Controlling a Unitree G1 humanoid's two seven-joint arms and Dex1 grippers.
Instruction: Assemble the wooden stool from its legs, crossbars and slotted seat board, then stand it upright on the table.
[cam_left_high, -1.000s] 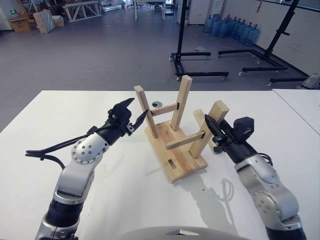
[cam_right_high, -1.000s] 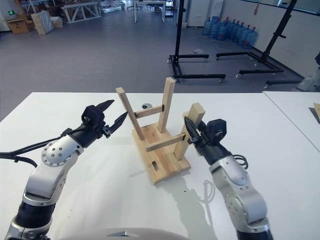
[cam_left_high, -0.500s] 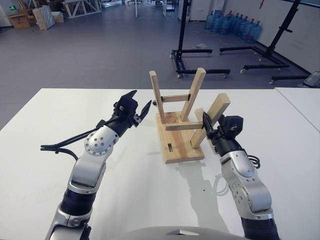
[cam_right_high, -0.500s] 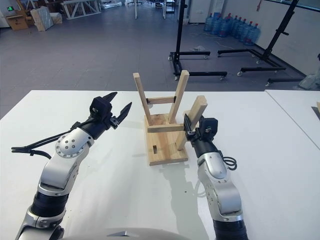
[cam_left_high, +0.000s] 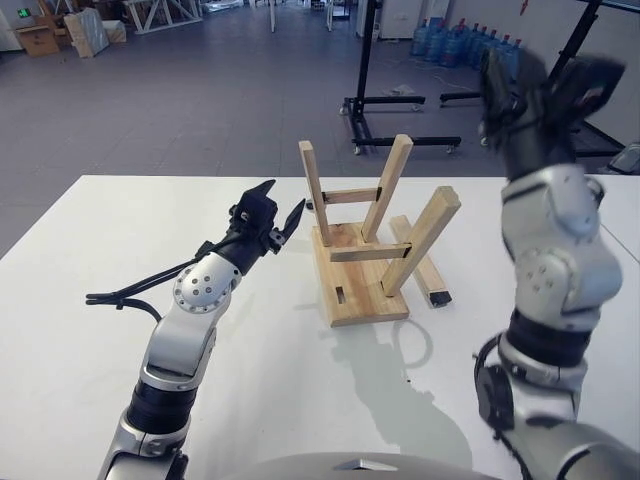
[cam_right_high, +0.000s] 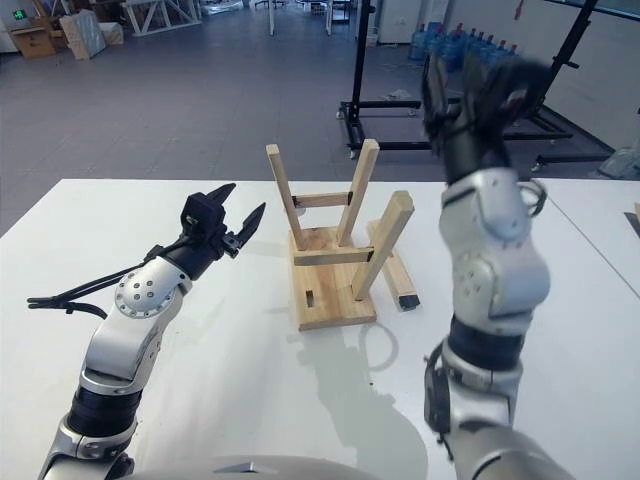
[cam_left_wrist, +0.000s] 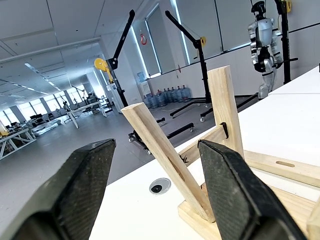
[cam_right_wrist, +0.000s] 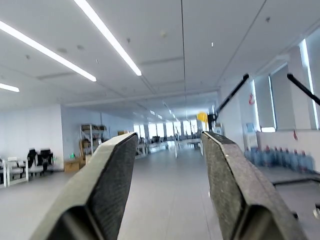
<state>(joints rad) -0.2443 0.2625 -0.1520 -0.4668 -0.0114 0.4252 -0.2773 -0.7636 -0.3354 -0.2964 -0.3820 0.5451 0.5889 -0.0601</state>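
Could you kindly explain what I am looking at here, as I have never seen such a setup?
This is a humanoid robot with two arms, each ending in a two-fingered hand. Two pictures come from cameras in its head, looking down over the white table; the other two from cameras on its wrists. On the table a wooden stool lies upside down, three legs up, with a loose wooden piece beside it. The left hand hovers open near the stool; the right hand is high in the air, open. Neither holds anything.

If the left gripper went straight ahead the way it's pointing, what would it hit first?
Probably the stool's nearest upturned leg, which the open left gripper points at; depth is unclear.
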